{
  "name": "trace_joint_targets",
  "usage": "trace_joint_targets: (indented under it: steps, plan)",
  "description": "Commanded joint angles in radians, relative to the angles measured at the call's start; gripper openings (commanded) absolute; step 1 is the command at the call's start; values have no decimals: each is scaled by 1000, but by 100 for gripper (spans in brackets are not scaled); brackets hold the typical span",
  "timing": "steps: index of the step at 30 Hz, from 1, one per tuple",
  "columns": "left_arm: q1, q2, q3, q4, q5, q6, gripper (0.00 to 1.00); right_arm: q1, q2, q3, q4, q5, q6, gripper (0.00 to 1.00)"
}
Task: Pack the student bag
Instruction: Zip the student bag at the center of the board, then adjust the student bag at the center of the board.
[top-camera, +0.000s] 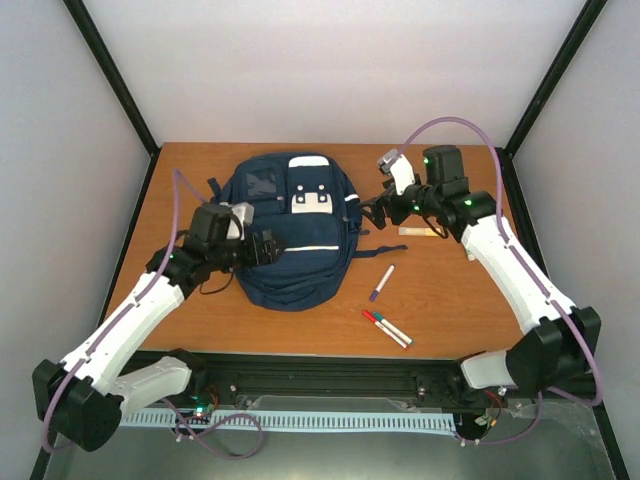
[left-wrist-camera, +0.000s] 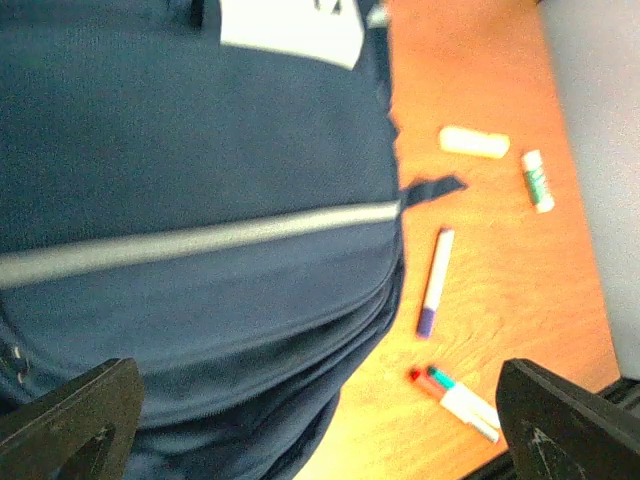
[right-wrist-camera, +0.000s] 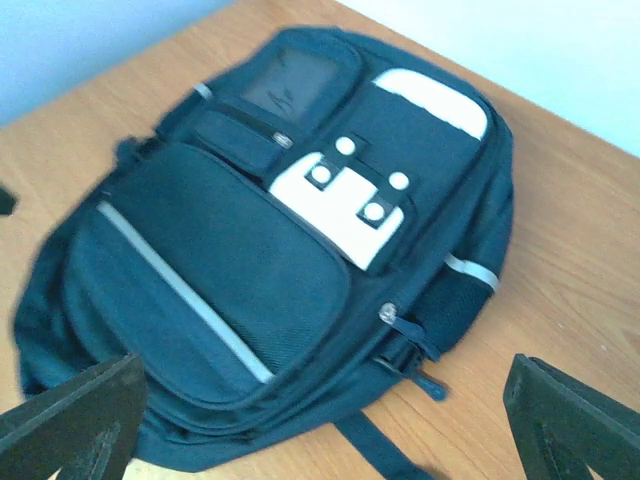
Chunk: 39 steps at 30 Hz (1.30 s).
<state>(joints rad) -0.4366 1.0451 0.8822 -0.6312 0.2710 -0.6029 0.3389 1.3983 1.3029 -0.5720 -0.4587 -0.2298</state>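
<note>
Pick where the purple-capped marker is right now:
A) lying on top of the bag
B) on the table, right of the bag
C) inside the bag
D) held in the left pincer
B: the purple-capped marker lies flat on the table, to the right of the student bag and apart from it, with the red and green pair just nearer the front edge.
</note>
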Motion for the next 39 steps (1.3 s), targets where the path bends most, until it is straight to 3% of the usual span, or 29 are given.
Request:
trace_joint_targets:
  steps: [1, 3, 6, 11, 15, 22, 26, 29, 32, 36, 39]
  plan:
    - [6, -33, 152, 79, -84, 78, 100, 1, -69, 39, -73, -133, -18, 100]
    - [6, 24, 238, 13, -156, 96, 100, 2, -146, -20, -44, -155, -121, 100]
    - [6, 91, 309, -25, -193, 122, 100, 0, -267, -158, 58, -45, -108, 100]
    - [6, 102, 194, 99, -265, 133, 100, -8, -297, -206, -29, -86, -184, 100]
    - [6, 100, 135, 186, -204, 170, 100, -9, -343, -303, 19, -51, -234, 100]
    - [6, 126, 133, 155, -324, 202, 100, -9, -338, -465, 129, -110, -222, 100]
    - [7, 126, 108, 136, -489, 96, 100, -10, -349, -468, 118, -120, -246, 100]
    - [21, 288, 208, -62, -668, -19, 100, -9, -369, -469, 96, -154, -274, 100]
    - [44, 433, 378, -176, -683, 45, 100, -9, -398, -486, 103, -130, -287, 100]
    - [172, 461, 398, -37, -498, -16, 99, -10, -464, -521, 192, 51, -209, 100]
    - [246, 537, 464, 7, -393, -11, 81, -9, -504, -543, 218, 48, -208, 100]
